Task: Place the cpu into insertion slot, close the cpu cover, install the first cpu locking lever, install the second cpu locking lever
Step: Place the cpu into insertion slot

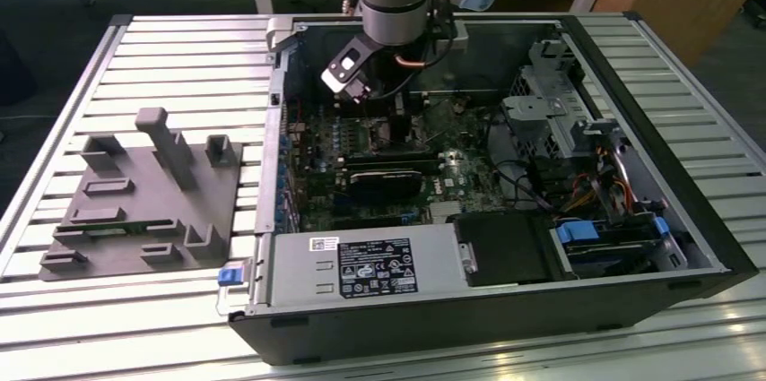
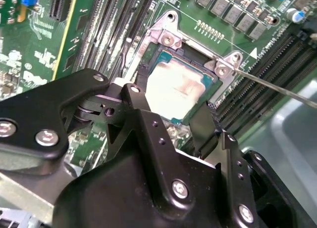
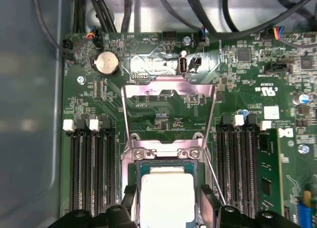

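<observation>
The cpu [image 2: 178,87], a square chip with a dull silver top, lies in the insertion slot [image 3: 166,161] on the green motherboard. My gripper [image 2: 177,93] straddles it, with one black finger [image 2: 210,114] beside each of two opposite edges, open around the chip. Both wrist views show the cpu [image 3: 166,198] between the fingers [image 3: 130,201]. The cpu cover [image 3: 148,89], a thin metal frame with an open centre, stands swung back from the socket. One thin wire locking lever [image 2: 277,84] juts out beside the socket. In the exterior view my gripper [image 1: 373,125] reaches down into the open computer case [image 1: 670,220].
Black memory slots [image 3: 91,178] flank the socket, and a green memory stick [image 3: 262,178] stands in one bank. A coin battery [image 3: 106,64] and cables [image 3: 99,10] lie beyond the cover. A grey fixture [image 1: 143,193] sits on the slatted table at the exterior view's left.
</observation>
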{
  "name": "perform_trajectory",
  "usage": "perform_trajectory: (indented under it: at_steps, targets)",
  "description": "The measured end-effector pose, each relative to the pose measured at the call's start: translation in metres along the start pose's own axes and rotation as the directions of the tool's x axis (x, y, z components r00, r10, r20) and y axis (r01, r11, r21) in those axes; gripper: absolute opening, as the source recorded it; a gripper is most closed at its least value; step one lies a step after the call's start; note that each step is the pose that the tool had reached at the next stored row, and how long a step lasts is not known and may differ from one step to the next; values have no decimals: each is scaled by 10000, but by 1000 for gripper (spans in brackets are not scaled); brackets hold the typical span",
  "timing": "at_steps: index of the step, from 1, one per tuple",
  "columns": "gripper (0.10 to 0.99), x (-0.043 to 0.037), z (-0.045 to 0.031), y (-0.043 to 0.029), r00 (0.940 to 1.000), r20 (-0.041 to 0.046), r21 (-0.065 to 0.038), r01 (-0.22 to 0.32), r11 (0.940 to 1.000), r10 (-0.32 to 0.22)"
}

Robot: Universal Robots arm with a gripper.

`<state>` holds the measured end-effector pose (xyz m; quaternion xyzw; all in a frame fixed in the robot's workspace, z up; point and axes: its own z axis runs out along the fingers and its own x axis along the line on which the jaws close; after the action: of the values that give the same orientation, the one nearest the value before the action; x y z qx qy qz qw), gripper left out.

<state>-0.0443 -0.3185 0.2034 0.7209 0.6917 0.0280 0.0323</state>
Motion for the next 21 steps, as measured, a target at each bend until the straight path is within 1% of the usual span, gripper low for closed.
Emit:
perform_trajectory:
  at_steps: [2, 4, 10, 11, 12, 13, 15, 16, 18, 19, 20, 21]
  targets:
    - [612, 0, -48, 4, 10000, 0, -3, 0, 10000, 0]
    - [612, 0, -74, 6, 10000, -1, -7, 0, 10000, 0]
    - [612, 0, -74, 6, 10000, 1, -8, 0, 10000, 0]
    - [600, 0, -74, 6, 10000, 2, -8, 0, 10000, 0]
    - [537, 0, -74, 6, 10000, 3, -8, 0, 10000, 0]
    - [537, 0, -74, 6, 10000, 3, -8, 0, 10000, 0]
    - [416, -1, -75, 6, 10000, 5, -7, 0, 10000, 0]
    - [416, 0, -74, 6, 10000, 5, -8, 0, 10000, 0]
    - [302, 0, -74, 6, 10000, 5, -8, 0, 10000, 0]
    - [302, 0, -74, 6, 10000, 6, -8, 0, 10000, 0]
    - [243, -1, -75, 6, 10000, 7, -7, 1, 10000, -1]
    - [243, 0, -74, 6, 10000, 7, -8, 1, 10000, -1]
